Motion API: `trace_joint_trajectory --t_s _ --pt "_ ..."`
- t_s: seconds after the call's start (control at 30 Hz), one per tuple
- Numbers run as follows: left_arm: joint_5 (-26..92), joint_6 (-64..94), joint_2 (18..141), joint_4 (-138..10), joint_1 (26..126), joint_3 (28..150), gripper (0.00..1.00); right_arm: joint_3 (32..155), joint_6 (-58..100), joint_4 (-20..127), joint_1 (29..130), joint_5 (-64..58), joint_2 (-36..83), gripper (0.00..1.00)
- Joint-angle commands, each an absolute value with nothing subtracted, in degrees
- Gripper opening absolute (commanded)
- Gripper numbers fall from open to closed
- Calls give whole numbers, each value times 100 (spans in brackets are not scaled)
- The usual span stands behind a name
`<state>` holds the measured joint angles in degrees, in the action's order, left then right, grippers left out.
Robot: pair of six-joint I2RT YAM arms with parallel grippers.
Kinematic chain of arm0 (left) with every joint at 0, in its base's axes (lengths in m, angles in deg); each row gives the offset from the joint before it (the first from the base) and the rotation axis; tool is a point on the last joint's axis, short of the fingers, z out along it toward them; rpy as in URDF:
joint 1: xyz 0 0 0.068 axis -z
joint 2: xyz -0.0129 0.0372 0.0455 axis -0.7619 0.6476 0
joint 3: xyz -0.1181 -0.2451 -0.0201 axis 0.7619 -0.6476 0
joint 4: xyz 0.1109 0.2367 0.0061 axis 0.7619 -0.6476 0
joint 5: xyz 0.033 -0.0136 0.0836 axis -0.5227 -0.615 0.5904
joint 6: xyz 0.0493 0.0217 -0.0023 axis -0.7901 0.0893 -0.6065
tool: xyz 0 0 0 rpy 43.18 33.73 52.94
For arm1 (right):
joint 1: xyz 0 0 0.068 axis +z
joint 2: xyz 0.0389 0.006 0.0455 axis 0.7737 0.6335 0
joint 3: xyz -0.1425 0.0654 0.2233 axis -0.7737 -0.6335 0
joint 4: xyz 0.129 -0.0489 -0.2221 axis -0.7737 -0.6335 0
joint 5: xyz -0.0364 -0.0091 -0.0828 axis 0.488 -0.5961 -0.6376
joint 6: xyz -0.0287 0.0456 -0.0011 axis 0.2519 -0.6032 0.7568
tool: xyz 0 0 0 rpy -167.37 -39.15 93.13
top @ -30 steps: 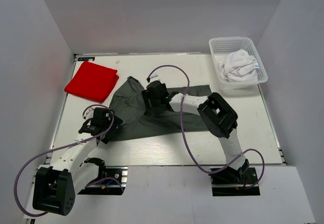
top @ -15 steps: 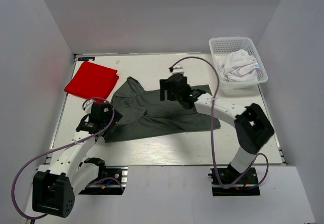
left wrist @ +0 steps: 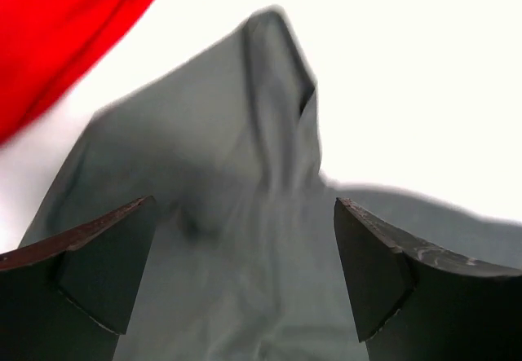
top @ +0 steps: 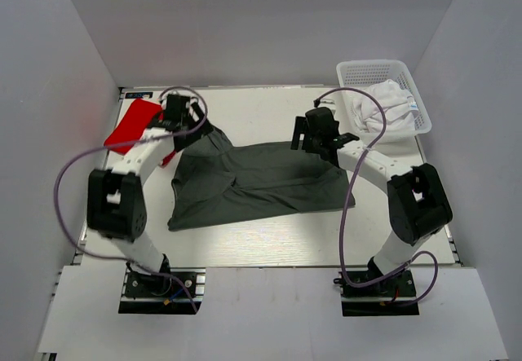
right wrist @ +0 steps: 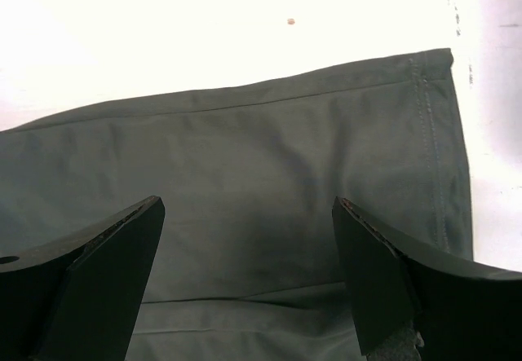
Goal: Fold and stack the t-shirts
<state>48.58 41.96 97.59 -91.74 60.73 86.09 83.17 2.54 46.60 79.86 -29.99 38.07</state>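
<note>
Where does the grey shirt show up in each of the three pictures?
Top view: grey shirt spread out at the centre.
Left wrist: shirt fills the lower middle, with one corner pointing to the top.
Right wrist: shirt fills the lower two-thirds, hem at right.
Shared landmark: white table beyond the shirt's edge.

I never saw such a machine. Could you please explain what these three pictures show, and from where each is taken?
Two robot arms stand at the near edge of a white table, each ending in a two-finger gripper. One picture looks down from above and behind; the other two come from wrist cameras, so the dark wedges are fingers. A dark grey t-shirt lies spread, a red t-shirt lies far left, a white t-shirt sits in a mesh basket. The left gripper and right gripper are open over the grey shirt's far edge, holding nothing.
</note>
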Motion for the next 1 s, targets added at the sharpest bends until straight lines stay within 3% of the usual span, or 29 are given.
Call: trace_joint_trajectory --t_s 0.0,0.23,0.5,0.7,0.83,0.87,0.97 --pt "4866 3881 10760 -9500 6045 9588 100 8537 334 4545 7785 -2925 3980 90" --pt "4867 3732 12810 -10449 6045 11989 95 8924 439 4299 7539 -2934 4331 90" --pt "4666 3732 13092 -9695 5992 12052 90 9240 440 4211 7293 -2652 4691 90" --pt "4436 3732 13373 -9580 5992 12245 75 9372 369 4070 7205 -2740 4938 90" --pt "4384 3670 13575 -9580 5992 12351 53 9504 325 4070 7100 -2889 5131 90" --pt "4331 3618 13575 -9580 5992 12351 39 9530 325 4027 7117 -2924 5149 90" --pt "4331 3618 13628 -9580 5992 12403 15 9714 282 3930 7099 -3144 5307 90"
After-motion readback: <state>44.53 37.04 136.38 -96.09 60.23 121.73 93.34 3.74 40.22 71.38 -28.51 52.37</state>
